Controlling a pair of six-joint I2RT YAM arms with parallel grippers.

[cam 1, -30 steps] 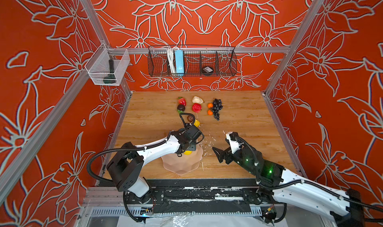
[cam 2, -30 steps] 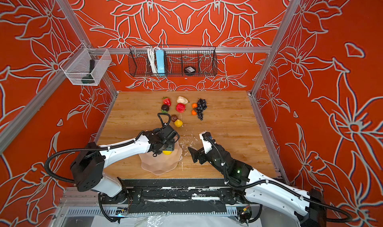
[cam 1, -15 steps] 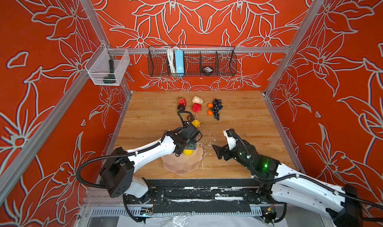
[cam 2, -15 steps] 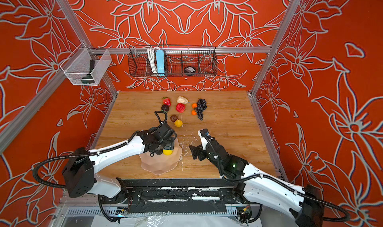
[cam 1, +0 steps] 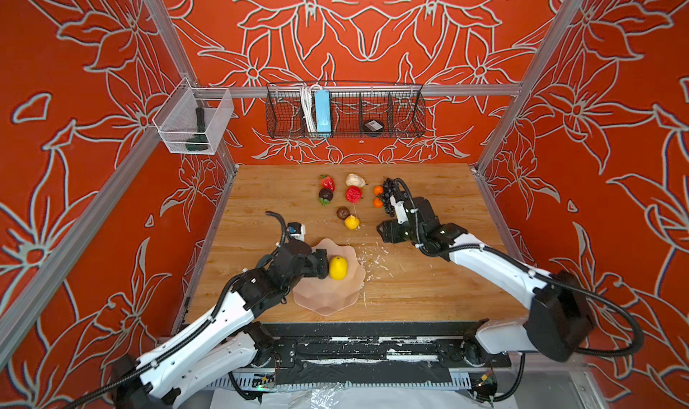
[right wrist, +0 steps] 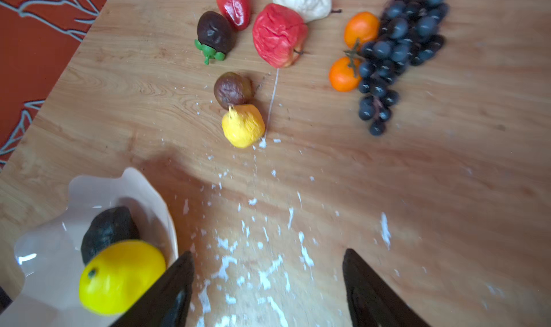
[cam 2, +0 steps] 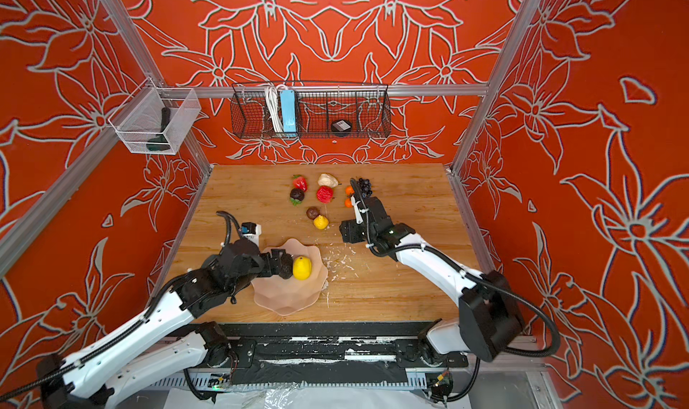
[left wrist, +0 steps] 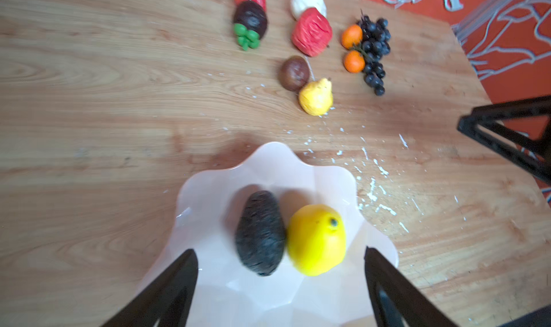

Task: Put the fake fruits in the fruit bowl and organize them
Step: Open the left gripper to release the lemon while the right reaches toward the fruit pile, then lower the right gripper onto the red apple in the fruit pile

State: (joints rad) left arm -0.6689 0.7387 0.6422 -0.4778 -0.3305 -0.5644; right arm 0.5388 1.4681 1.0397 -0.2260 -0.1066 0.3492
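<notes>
The fruit bowl (left wrist: 205, 197) sits near the front edge of the table (right wrist: 447, 191), holding the avocado (left wrist: 260, 233) and a lemon (left wrist: 316, 239), which touch side by side. The left gripper (left wrist: 279, 251) hangs over them, jaws spread wide, gripping nothing. The right gripper (right wrist: 267, 252) hovers above white crumbs (right wrist: 226, 263), jaws apart and empty. The remaining fake fruits (right wrist: 278, 36) lie grouped farther back. The small yellow fruit (right wrist: 243, 125), the nearest, looks dented. It is judged light and soft, best pinched gently across its middle. The grape bunch (right wrist: 399, 51) is likely floppy.

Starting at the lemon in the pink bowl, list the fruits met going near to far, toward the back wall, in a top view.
lemon → small yellow fruit → brown round fruit → red apple → beige fruit. Left out, as level with others: mangosteen, strawberry, oranges, grape bunch.
</notes>
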